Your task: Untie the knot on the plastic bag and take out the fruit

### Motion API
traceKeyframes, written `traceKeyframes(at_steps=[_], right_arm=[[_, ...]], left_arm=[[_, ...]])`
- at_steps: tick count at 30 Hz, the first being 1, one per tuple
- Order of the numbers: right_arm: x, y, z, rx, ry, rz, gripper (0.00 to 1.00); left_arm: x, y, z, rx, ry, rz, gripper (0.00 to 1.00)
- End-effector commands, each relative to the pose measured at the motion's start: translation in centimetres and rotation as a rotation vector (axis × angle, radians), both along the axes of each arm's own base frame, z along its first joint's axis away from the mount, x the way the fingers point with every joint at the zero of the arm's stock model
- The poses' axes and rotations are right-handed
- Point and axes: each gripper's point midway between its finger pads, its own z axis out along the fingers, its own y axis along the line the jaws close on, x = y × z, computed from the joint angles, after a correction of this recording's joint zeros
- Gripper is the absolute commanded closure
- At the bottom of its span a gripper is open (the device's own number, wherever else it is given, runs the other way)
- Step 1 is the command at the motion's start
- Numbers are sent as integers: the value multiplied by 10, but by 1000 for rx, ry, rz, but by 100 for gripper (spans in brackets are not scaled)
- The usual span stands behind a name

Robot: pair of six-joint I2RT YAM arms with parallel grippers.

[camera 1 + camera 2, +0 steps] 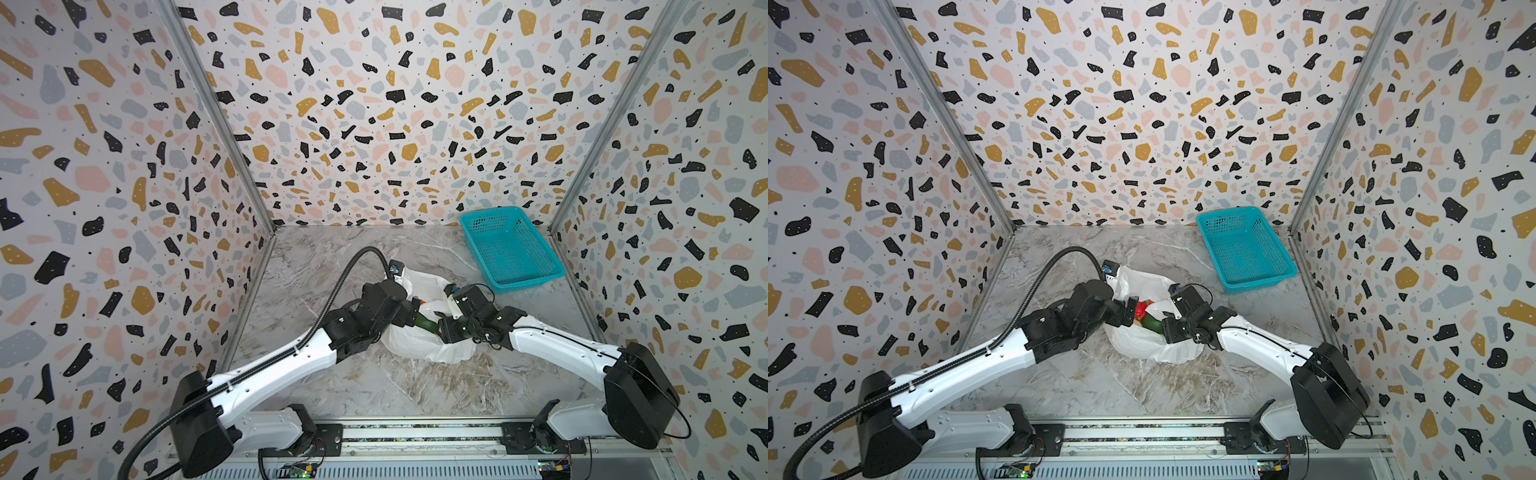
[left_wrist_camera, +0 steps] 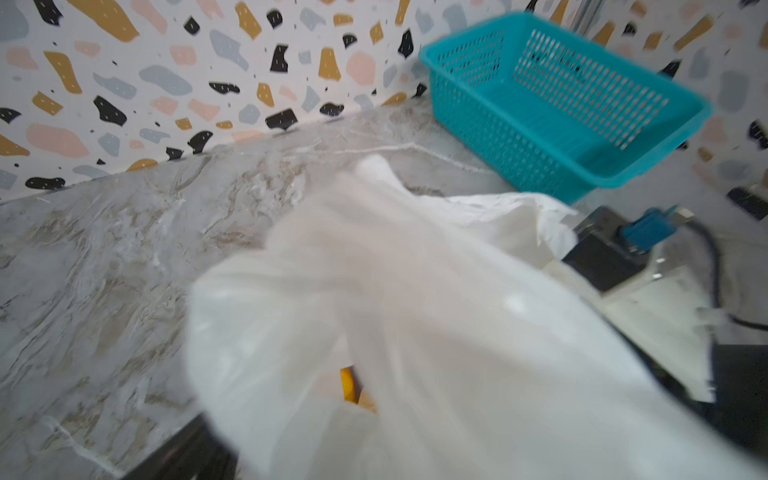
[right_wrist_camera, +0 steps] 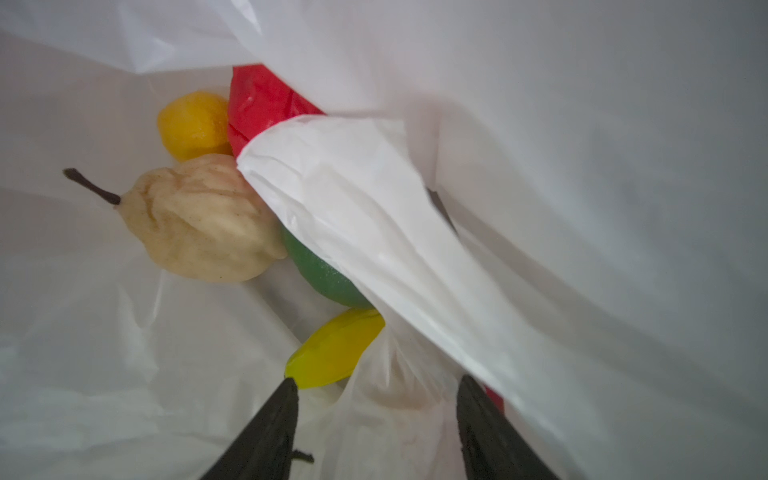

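Note:
The white plastic bag (image 1: 432, 349) (image 1: 1154, 345) lies mid-table with its mouth gaping, and no knot shows. Inside it, the right wrist view shows a yellow lemon (image 3: 191, 124), a red fruit (image 3: 262, 108), a beige pear (image 3: 199, 220), a green fruit (image 3: 324, 270) and a yellow banana (image 3: 332, 349). My right gripper (image 3: 379, 380) (image 1: 1169, 328) reaches into the mouth, open, with bag film over something pinkish between its jaws. My left gripper (image 1: 1130, 311) (image 1: 411, 312) sits at the mouth's left edge with its fingers apart. In the left wrist view the bag (image 2: 415, 311) hides that gripper's jaws.
A teal mesh basket (image 1: 490, 214) (image 1: 1229, 212) (image 2: 561, 45) stands at the back right, near the corner of the patterned walls. Both arms meet over the bag, and marble tabletop (image 1: 332, 257) surrounds it.

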Motion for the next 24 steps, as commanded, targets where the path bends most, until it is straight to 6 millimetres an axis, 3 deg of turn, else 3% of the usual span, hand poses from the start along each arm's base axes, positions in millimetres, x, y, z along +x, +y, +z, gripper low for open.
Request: traceKeyframes(at_steps=[1,3,6,10,13,19,24], right_arm=[[-3,-7,7,-22,-30,-10,38],[-3,-9,7,-29,-38,-15,37],[-2,-12,9,-38,-51,-26,36],[-2,-18,13,-37,-53,-44,33],[-8,-8,31,16,-33,-1,29],[-33,30,97,231,0,148,22],[-33,62,104,357,38,203,22]], left_arm=[[1,5,-17,98,64,-23,3],[1,5,-21,112,80,-24,20],[0,14,-24,120,80,13,65],[-7,25,-22,27,55,60,100],[-16,21,-12,-125,32,58,100],[-40,10,18,-354,-90,6,100],[-53,9,31,-440,-161,-36,100]])
